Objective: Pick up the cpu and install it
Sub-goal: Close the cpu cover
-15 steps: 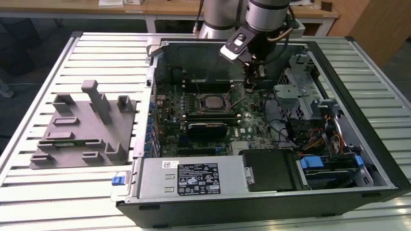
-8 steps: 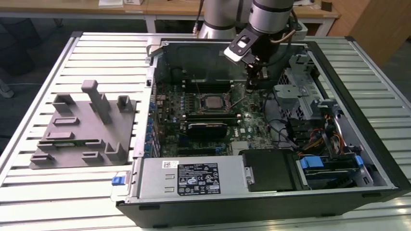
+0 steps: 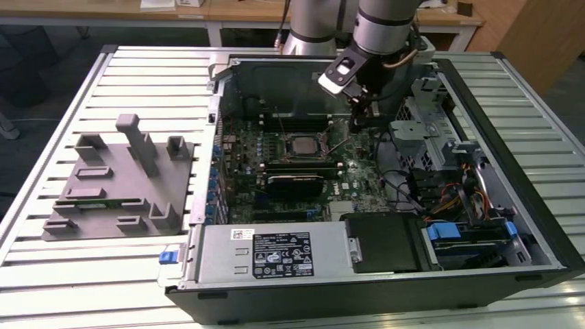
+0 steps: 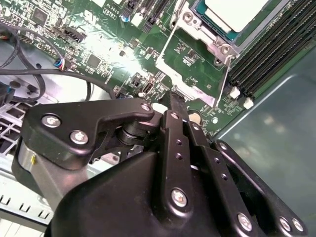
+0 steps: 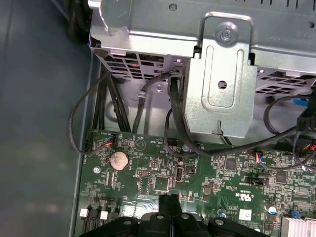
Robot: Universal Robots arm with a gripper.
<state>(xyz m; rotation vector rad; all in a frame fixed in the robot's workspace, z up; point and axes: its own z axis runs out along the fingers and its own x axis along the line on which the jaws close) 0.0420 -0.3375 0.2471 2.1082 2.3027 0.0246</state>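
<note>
**Gripper closed and empty beside the socket, cpu sitting in it**

We start at the gripper [image 3: 355, 123]. In both wrist views its two black fingers [image 5: 169, 205] are pressed together, with only a thin line between them, and we see nothing held there. It hangs low over the green motherboard [image 5: 222, 173], inside the open computer case [image 3: 539, 226]. We cannot tell whether the tips touch the board.

Going outward, in the second wrist view a silver metal frame [image 4: 170, 61] with a hollow centre lies just beyond the fingertips. We judge it is the cover plate of the socket, but we cannot be sure.

The cpu [image 3: 305, 145] is on the far side of this frame. Its pale square top [image 4: 232, 12] sits flat in the socket, so we judge it is already placed. From the gripper it lies toward the exterior view's left and a little nearer to that camera. It is near the gripper, not touching it. Being square, it has no long axis to follow. There is only this one arm to reach it.

Further out, the grey plastic holder [image 3: 109, 185] stands on the table, well apart, at the exterior view's left.
</note>
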